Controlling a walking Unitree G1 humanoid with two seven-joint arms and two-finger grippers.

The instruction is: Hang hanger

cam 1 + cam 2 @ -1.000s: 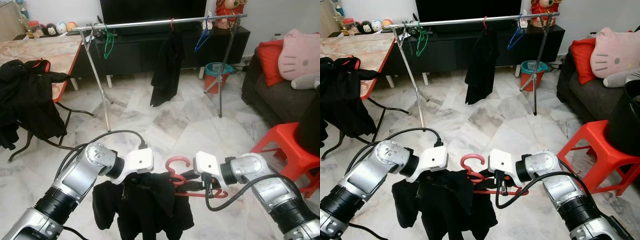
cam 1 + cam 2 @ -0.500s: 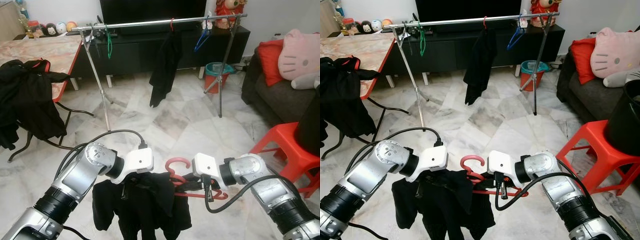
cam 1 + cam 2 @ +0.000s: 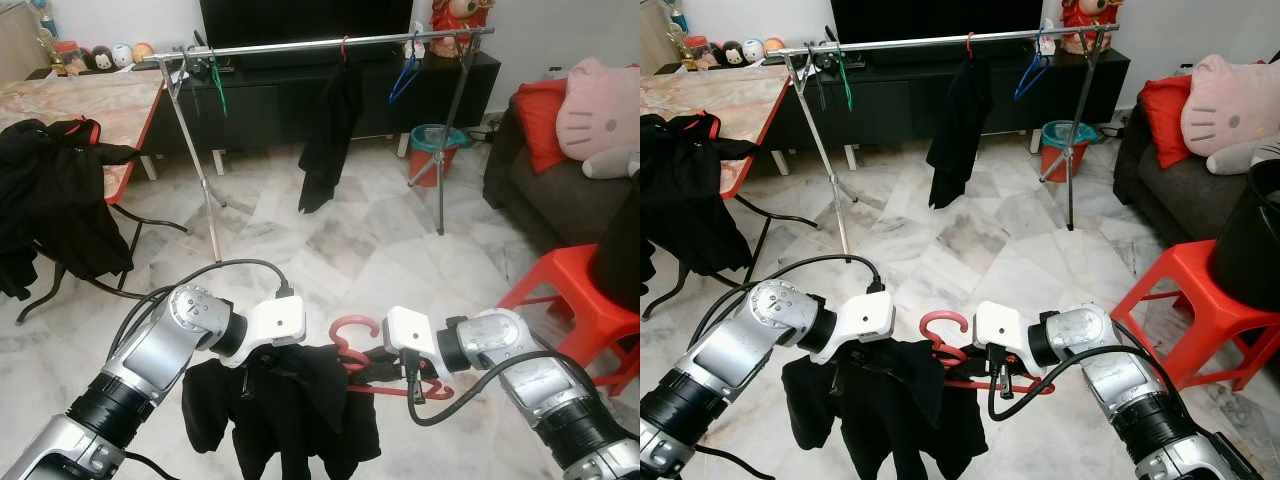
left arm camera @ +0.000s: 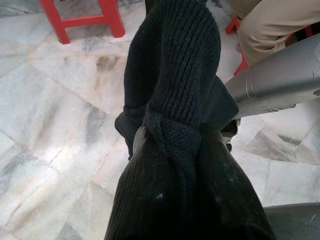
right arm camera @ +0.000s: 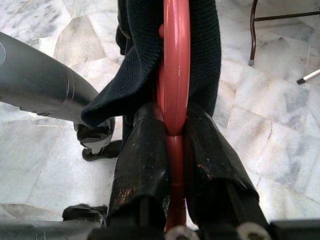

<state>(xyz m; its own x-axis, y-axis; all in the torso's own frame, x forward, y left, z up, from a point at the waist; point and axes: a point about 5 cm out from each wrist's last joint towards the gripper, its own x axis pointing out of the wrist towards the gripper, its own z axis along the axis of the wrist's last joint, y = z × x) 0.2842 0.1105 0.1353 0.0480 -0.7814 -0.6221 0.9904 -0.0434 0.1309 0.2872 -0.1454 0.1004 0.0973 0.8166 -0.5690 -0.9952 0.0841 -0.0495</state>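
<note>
Your right gripper (image 5: 172, 135) clamps the red hanger (image 3: 352, 345) low over the marble floor, the left gripper (image 3: 262, 368) pinching its black knit garment (image 3: 285, 410) — the garment is only partly on the hanger, the hanging undone: the steel rail (image 3: 300, 45) stands well apart, a gap open near its left end

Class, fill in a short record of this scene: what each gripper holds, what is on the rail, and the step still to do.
left gripper: shut on the black garment
right gripper: shut on the red hanger
rail: holds a green hanger, a hung black garment, a blue hanger
still to do: get the garment fully onto the red hanger, then hook it on the rail
</note>
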